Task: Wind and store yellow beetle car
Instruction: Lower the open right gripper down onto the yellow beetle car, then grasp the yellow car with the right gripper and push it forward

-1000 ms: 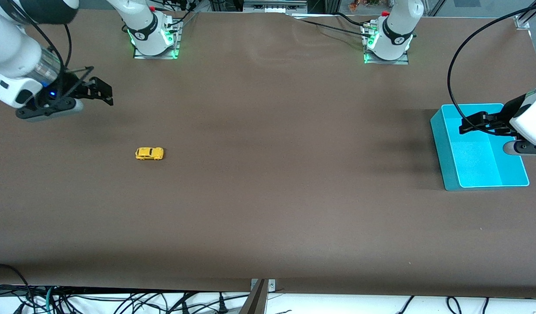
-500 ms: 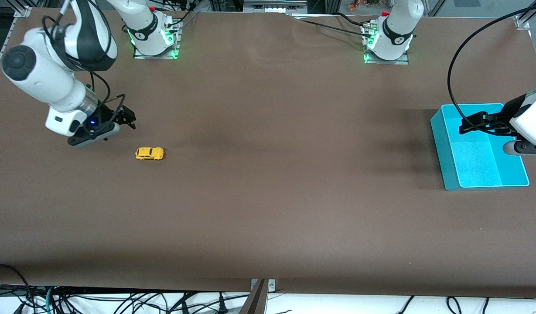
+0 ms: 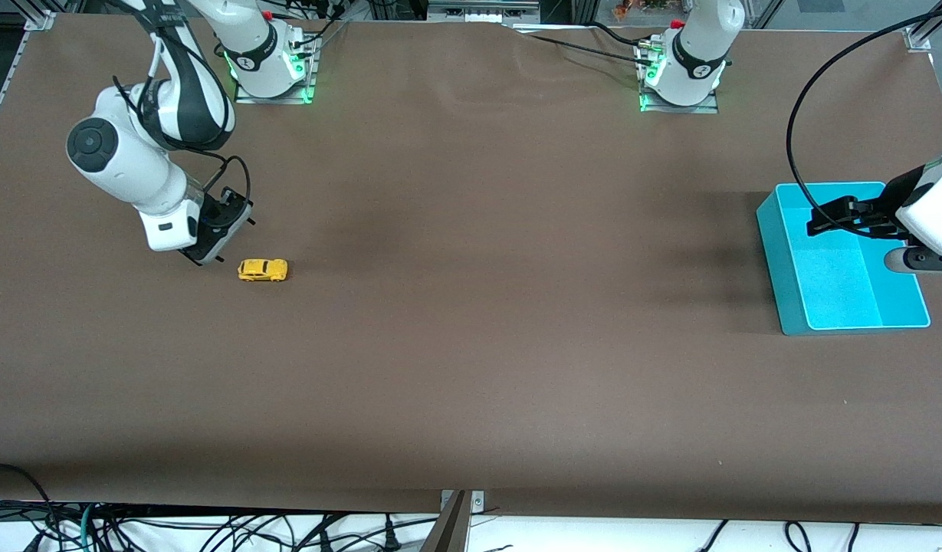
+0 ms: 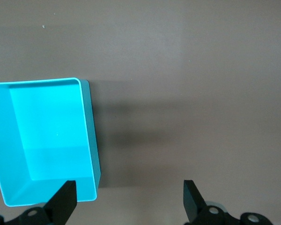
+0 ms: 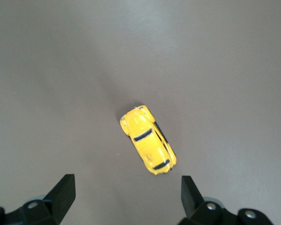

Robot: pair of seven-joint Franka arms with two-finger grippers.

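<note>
We see the car [image 3: 263, 270] sitting on its wheels on the brown bench [image 3: 471, 345], toward the right arm's end. Our right claw [image 3: 224, 230] hovers just beside it, fingers [image 5: 61, 192] spread wide, holding nothing. Our left claw [image 3: 827, 218] waits over the blue bin [image 3: 777, 261], also wide open and empty.

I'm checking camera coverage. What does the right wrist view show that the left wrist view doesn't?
Only the right wrist view shows the yellow beetle car on its wheels, with the open right end effector above it. Only the left wrist view shows the turquoise bin, with nothing in it, under the open left end effector. Both show the brown table and their own two dark fingertips.
</note>
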